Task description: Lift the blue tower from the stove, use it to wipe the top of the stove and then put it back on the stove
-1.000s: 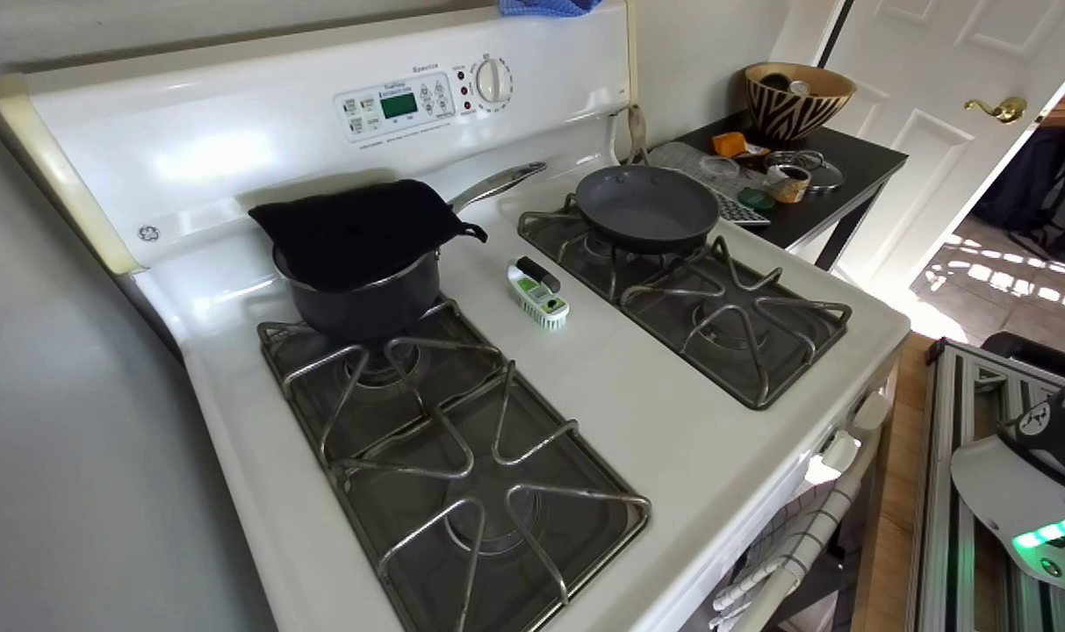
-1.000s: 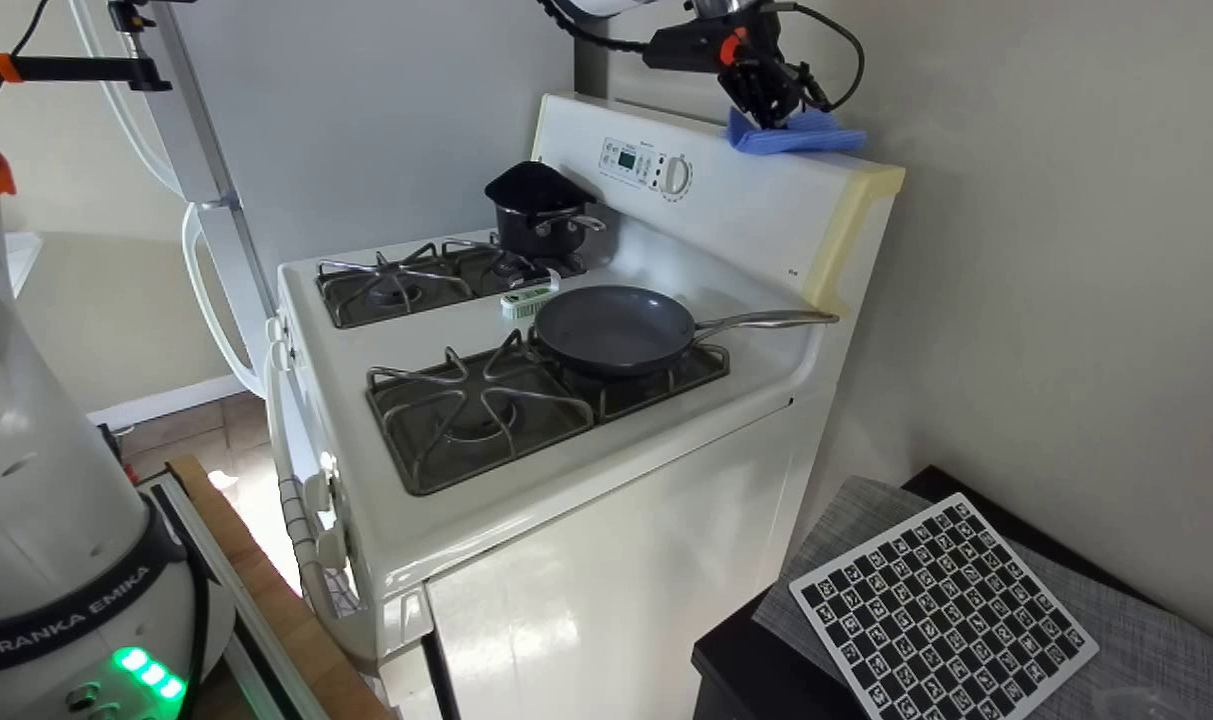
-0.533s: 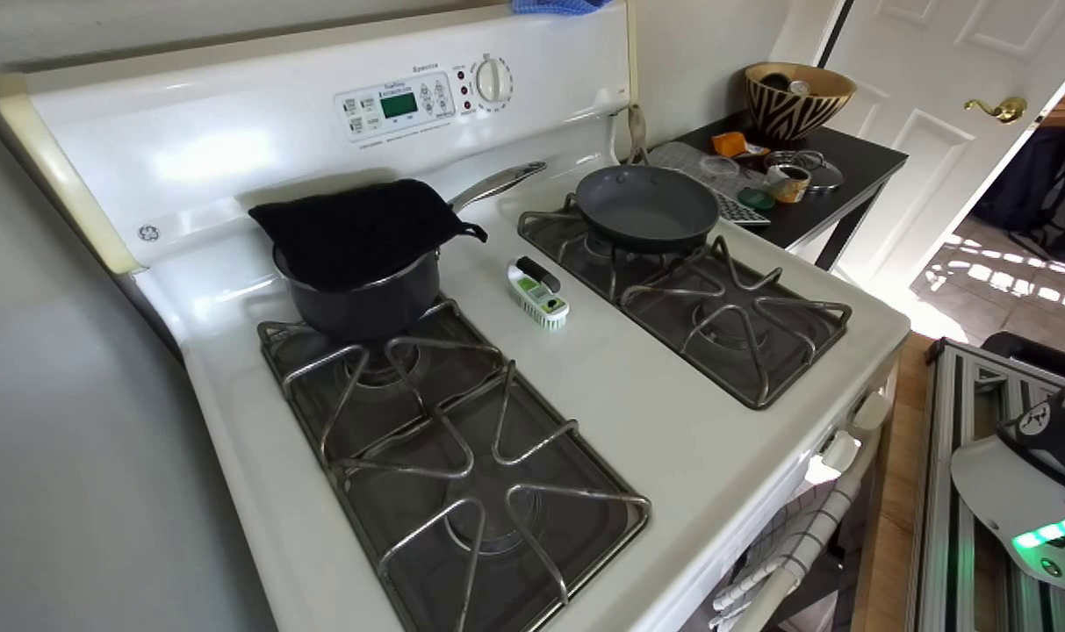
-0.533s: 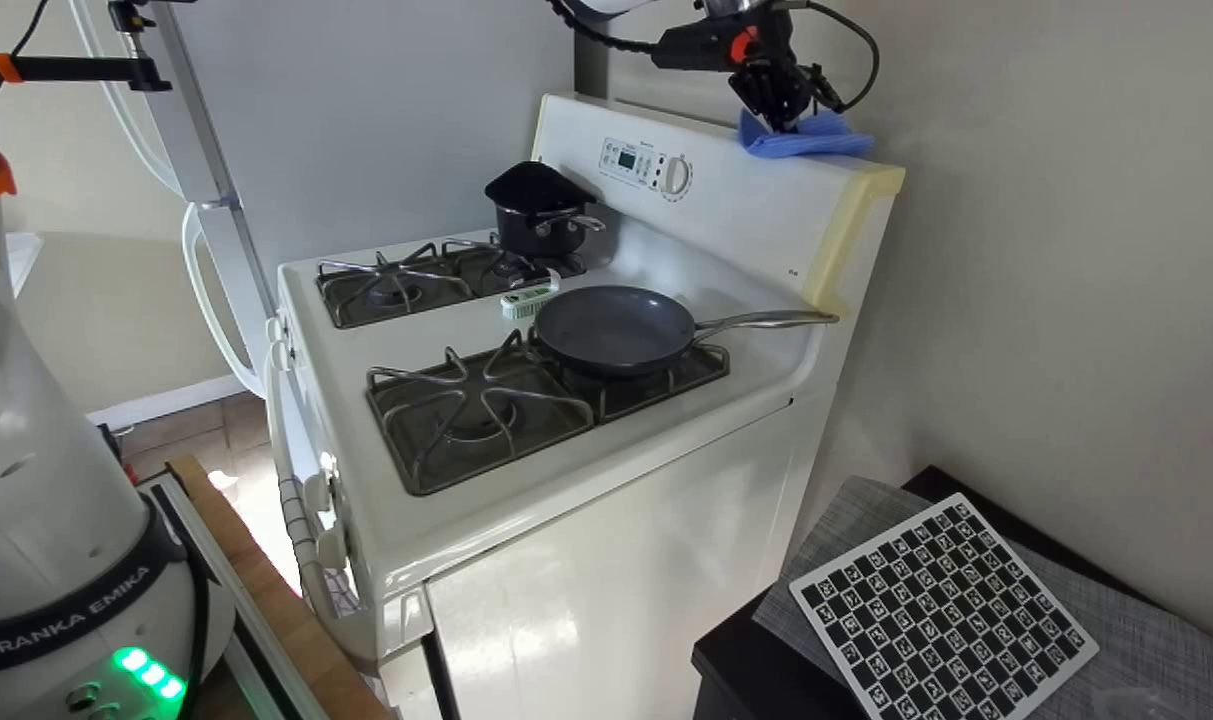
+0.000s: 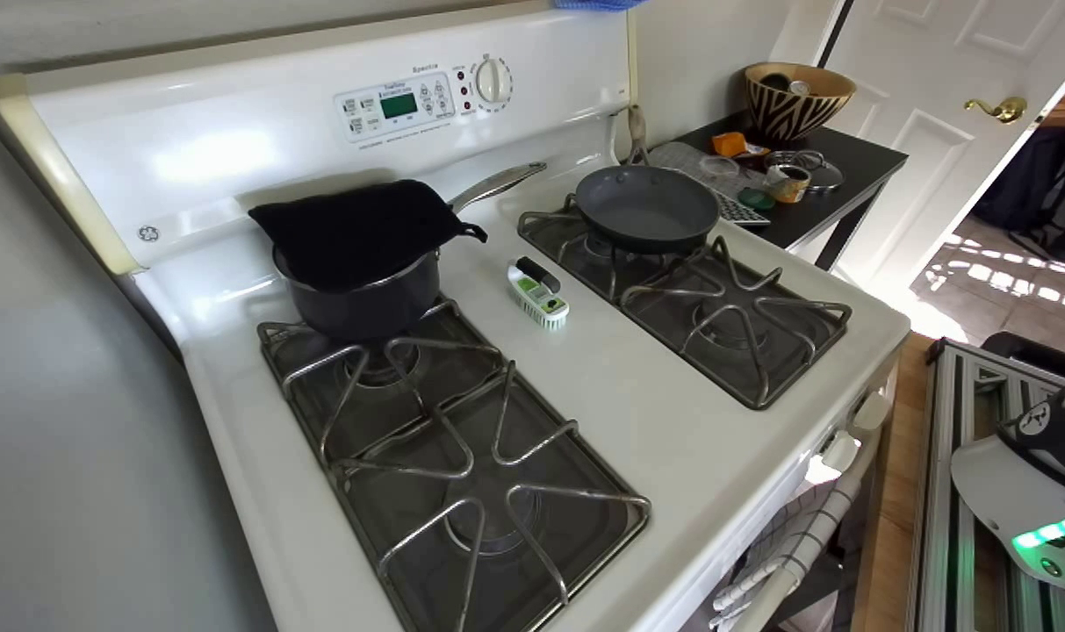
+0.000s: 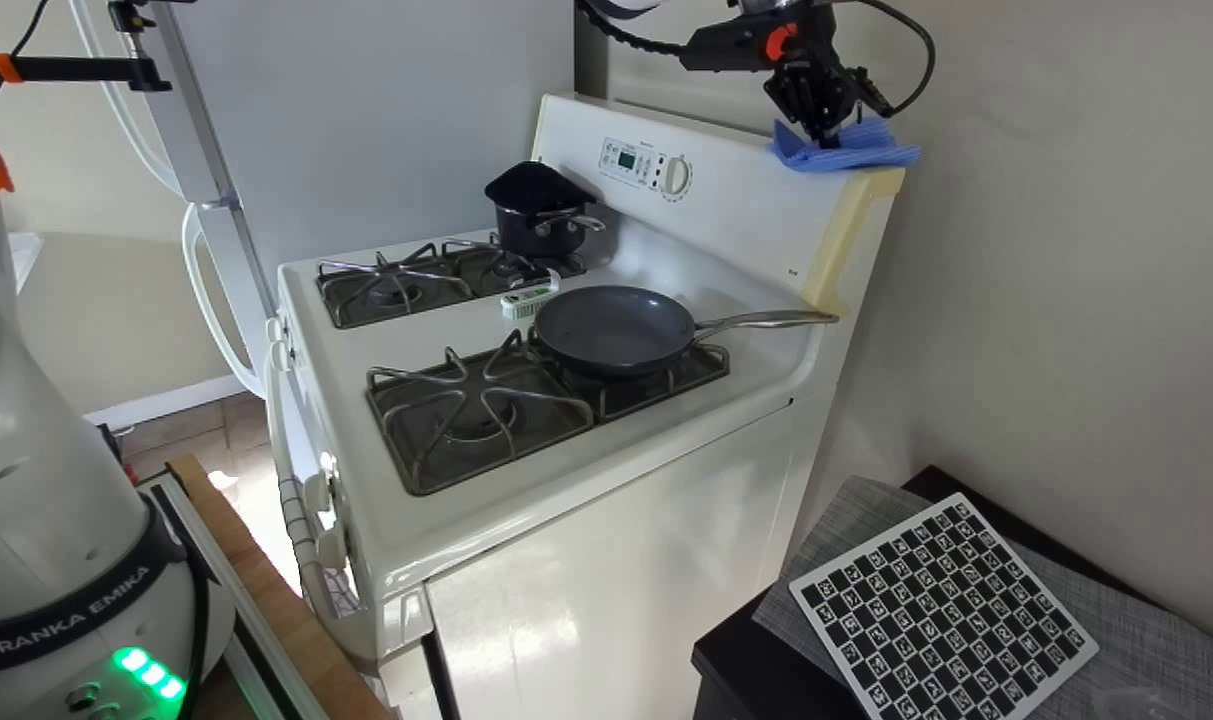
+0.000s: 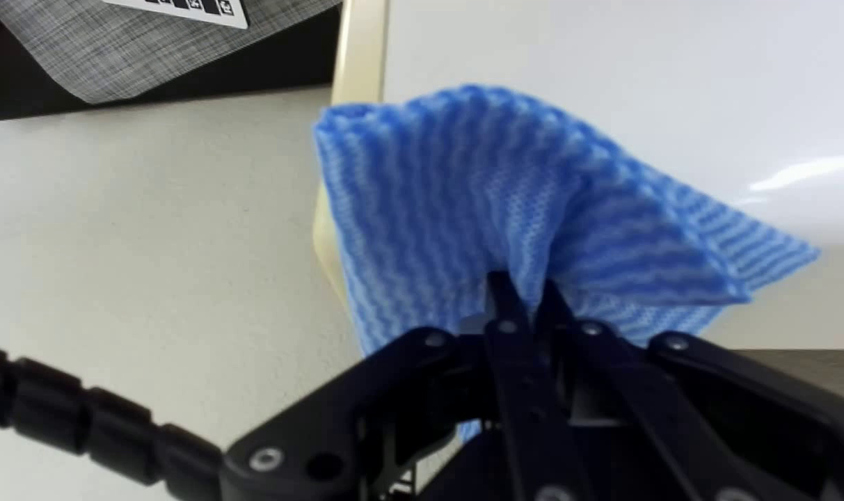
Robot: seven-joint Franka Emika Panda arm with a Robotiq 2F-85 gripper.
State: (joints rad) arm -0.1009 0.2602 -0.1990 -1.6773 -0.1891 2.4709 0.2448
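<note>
Stove (image 6: 606,450), atop back panel (image 6: 736,210): blue towel (image 7: 435,202) pinched between fingers (image 7: 511,306); even pressure should be applied, strokes reversed at side trim (image 6: 851,235).

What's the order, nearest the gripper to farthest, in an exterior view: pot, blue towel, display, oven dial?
1. Blue towel: pinched in the gripper.
2. Oven dial: left, on the back panel.
3. Display: farther left, past the dial.
4. Pot: lower left, on the stove.

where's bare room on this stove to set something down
Bare: the white center strip, bordered by the brush behind and the front grates either side; those grates too. Crowded: the rear grates, under the pot and skillet, and the end of the back panel, where the gripper holds the blue towel.
</note>
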